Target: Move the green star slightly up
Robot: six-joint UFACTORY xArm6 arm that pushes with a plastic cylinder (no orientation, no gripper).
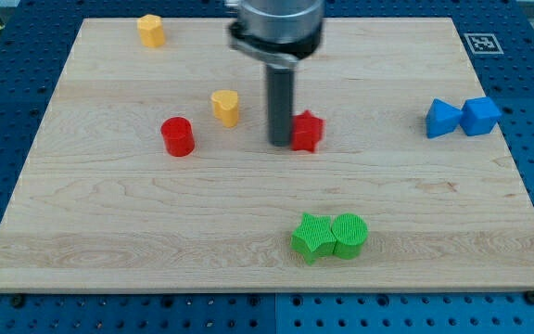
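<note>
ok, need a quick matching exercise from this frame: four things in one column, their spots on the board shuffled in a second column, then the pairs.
Things:
1. green star
2. my tip
3. blue blocks
4. yellow block at the view's top

Places:
A. at the view's right edge of the board, two side by side
B. near the view's bottom, touching the green cylinder on its left
C. far top left of the board, alone
D. mid-board, just left of the red star

Pairs: 1-B, 2-D, 3-A, 4-C
</note>
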